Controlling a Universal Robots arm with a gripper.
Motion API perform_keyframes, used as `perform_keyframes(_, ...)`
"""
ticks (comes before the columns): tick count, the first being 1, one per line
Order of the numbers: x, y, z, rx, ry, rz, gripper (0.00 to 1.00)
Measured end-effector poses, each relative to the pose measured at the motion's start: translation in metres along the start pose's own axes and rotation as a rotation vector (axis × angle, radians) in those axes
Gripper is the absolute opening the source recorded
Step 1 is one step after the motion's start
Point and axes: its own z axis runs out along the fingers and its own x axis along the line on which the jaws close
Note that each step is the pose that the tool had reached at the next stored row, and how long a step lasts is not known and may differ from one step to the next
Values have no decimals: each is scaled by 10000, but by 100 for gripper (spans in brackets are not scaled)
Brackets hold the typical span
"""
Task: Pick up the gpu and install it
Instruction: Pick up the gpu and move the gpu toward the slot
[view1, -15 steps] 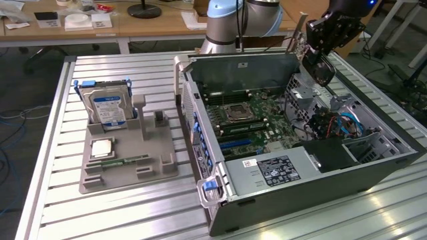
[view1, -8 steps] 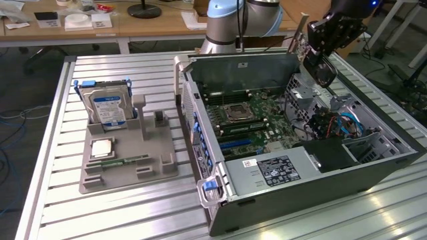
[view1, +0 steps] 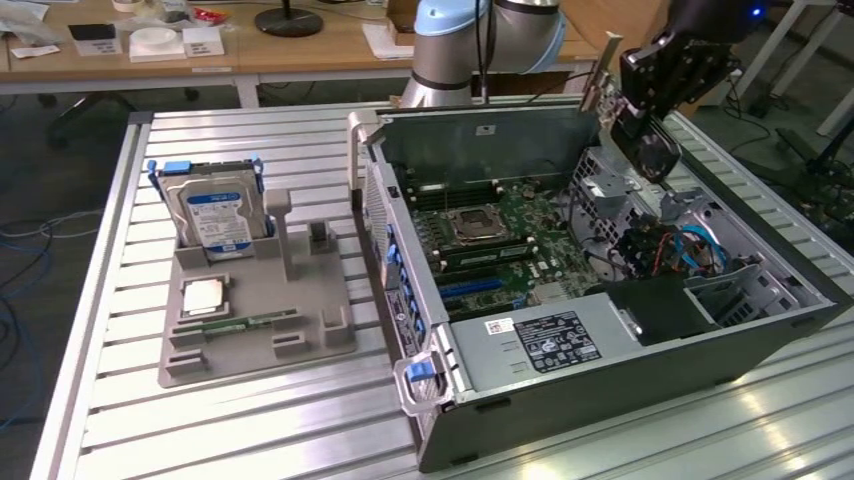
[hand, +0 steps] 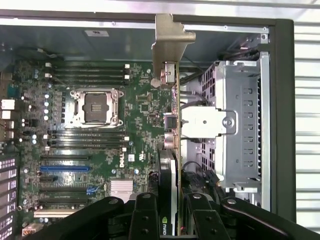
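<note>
The slatted metal table (view1: 240, 140) carried the open computer case (view1: 641, 385), lying on its side with its interior facing up. Everything that mattered to you sat in or over that case. Beside it, on the exterior view's left, a grey moulded tray (view1: 254, 320) held a silver hard drive (view1: 214, 215) standing upright.

Inside the case, the green motherboard (hand: 140, 105) covered the floor next to a perforated pale-metal drive cage (hand: 240, 125).

Your end effector (view1: 651, 125) hung over the case near its drive-cage side. It was closed narrowly on the gpu (view1: 657, 152), with black fingers (hand: 145, 217) pressing both flat faces. The card was up in the air and not seated.

From the wrist view the gpu (hand: 173, 150) showed edge-on. It was a thin, rigid line reaching straight out from the end effector (hand: 172, 222) over the seam between motherboard and cage. Its bent, dull-metal bracket (hand: 170, 40) led at the far end, near the case's wall.

That long line appeared to run at right angles to the blue expansion slot (hand: 65, 169) rather than along it. The slot lay off to the motherboard side of the card.
</note>
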Motion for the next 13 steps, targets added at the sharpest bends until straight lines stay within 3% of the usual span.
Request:
perform_keyframes(2, 0, -4, 3, 63, -1, -3, 27)
perform_keyframes(13, 1, -7, 31, 77, -1, -2, 27)
